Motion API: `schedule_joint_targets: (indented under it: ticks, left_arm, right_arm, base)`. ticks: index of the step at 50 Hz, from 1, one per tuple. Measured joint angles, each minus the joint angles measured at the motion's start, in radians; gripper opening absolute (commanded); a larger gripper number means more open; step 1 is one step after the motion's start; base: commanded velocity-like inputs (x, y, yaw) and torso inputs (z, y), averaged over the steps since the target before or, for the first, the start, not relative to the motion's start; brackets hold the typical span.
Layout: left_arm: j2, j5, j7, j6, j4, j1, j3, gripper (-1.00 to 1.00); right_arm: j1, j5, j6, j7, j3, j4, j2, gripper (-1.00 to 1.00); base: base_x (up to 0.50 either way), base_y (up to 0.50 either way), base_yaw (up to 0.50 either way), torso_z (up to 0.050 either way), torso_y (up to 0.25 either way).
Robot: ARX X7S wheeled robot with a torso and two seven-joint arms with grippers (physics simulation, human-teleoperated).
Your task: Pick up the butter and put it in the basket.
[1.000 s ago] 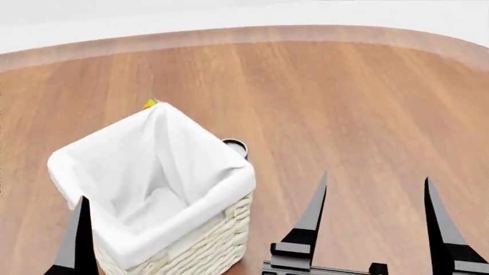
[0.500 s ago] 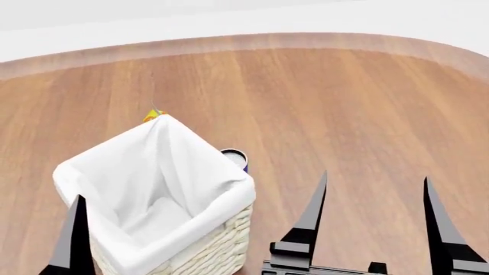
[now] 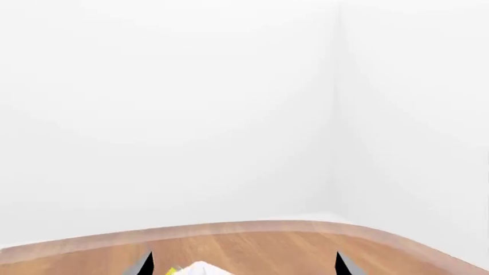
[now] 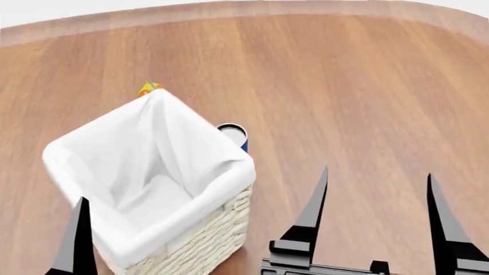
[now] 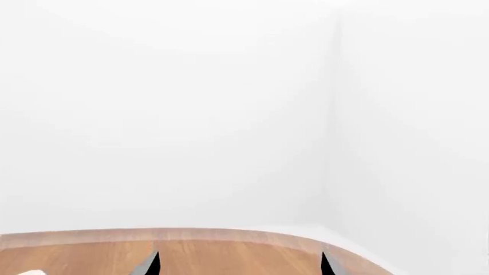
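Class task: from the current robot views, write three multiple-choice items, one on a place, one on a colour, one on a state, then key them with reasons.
1. Where does the small round can stand?
A. Inside the basket
B. On the wooden floor beside the basket
C. Between the right gripper's fingers

2. What colour is the liner over the basket rim?
A. White
B. Green
C. Black

3. What state is the right gripper in?
A. Shut on the can
B. Shut on nothing
C. Open, holding nothing

Key: 1 B, the can shows just past the basket's right corner. 2 A, the folded cloth is white above cream wicker. 3 C, its fingers stand wide apart over bare floor.
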Motion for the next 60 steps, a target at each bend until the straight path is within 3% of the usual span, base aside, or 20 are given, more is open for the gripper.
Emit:
schedule_joint_targets:
  ticks: [7, 30, 60]
  left_arm:
    - [-0.01, -0.002, -0.01, 0.003, 0.0, -0.002, 0.008, 1.0]
    - [-0.018, -0.064, -0.033, 0.003, 0.045, 0.006, 0.139, 1.0]
    - [-0.027, 0.027, -0.027, 0.239, -0.126, 0.187, 0.31, 1.0]
  right_arm:
    - [0.004, 0.004, 0.009, 0.005, 0.0, -0.013, 0.004, 1.0]
    - [0.011, 0.02, 0.049, 0.02, 0.023, -0.071, 0.023, 1.0]
    - [0.01, 0.034, 0.037, 0.032, 0.002, -0.058, 0.034, 1.0]
  base:
    - [0.0, 0.0, 0.0, 0.046, -0.125]
    - [0.0, 0.0, 0.0, 0.0, 0.0]
    - [0.0, 0.0, 0.0, 0.0, 0.0]
